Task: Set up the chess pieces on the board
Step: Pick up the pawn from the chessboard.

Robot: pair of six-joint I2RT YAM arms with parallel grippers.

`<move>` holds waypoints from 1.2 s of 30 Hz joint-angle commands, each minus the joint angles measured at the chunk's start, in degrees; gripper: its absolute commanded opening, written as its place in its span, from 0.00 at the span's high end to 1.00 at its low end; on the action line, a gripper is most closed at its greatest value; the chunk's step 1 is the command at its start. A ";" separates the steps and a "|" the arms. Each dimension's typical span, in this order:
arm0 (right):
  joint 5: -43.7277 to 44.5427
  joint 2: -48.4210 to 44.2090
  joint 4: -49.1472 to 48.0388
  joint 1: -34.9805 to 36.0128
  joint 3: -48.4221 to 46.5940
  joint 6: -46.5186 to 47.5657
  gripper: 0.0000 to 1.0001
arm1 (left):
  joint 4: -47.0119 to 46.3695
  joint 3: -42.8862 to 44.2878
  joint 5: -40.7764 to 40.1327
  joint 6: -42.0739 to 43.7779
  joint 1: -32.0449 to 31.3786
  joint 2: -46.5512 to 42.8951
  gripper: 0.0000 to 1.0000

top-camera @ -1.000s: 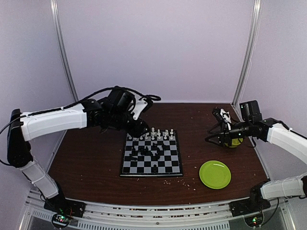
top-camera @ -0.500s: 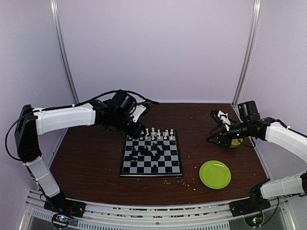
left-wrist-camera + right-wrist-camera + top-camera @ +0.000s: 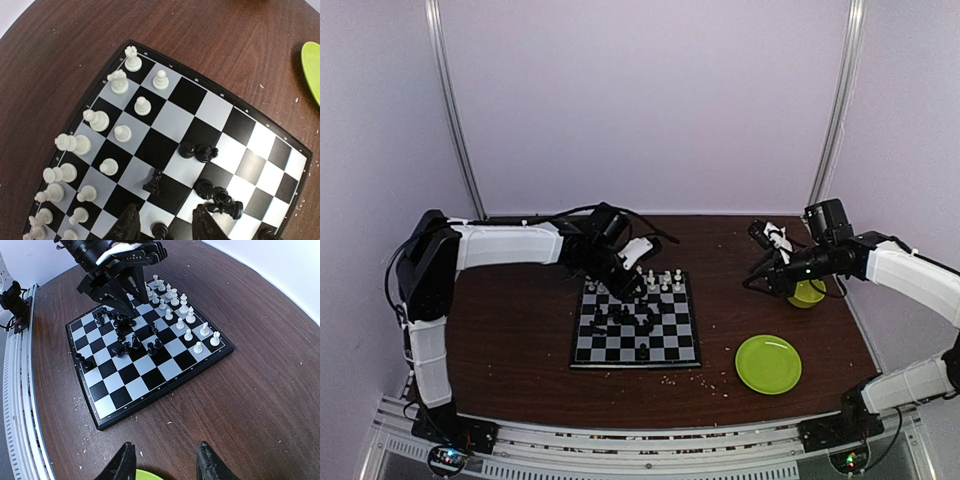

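Wood table (image 3: 500, 340) — board (image 3: 165, 120) beneath left end effector (image 3: 167, 226).

The near rows and right columns of the board (image 3: 582, 350) are mostly bare squares, with one lone black piece (image 3: 643, 350) towards the near edge. The board's middle is crowded with black chess pieces (image 3: 625, 318), some tipped over. White chess pieces (image 3: 122, 132) line its far edge in two rows. The left gripper (image 3: 618, 288) hangs over the far-middle part, jaws apart. Right of the board the table (image 3: 520, 340) lies open as far as the green plate (image 3: 768, 363). The right gripper (image 3: 165, 460) is well beyond.
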State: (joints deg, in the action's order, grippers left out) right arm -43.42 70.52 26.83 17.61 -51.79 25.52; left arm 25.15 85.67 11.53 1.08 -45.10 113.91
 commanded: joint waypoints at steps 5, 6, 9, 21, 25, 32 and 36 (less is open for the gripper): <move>0.15 -2.79 0.31 0.28 1.15 0.49 0.59 | 3.15 6.78 3.76 8.14 0.98 5.18 0.67; 0.33 -3.16 0.11 0.25 1.43 0.50 0.59 | 3.15 7.09 4.15 8.14 1.18 5.38 0.67; 0.48 -3.63 -0.55 0.27 1.98 0.42 0.59 | 3.00 7.33 6.60 9.18 1.33 5.77 0.67; -0.04 -1.66 0.21 0.27 1.34 1.42 0.59 | 3.75 6.80 4.57 9.38 2.27 8.52 0.76; 0.00 -1.25 0.37 0.26 1.37 1.64 0.59 | 3.13 6.79 4.03 9.50 2.44 9.10 0.75; 0.06 -0.66 0.81 0.26 1.34 1.99 0.59 | 2.81 8.01 3.64 9.81 2.50 11.38 0.70; 0.16 -0.70 0.78 0.25 1.53 2.02 0.58 | 2.79 8.95 2.74 10.30 2.47 12.38 0.68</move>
State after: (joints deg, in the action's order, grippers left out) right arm -43.40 69.76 27.29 17.65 -50.52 26.89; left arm 29.23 92.47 15.38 10.24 -43.05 124.88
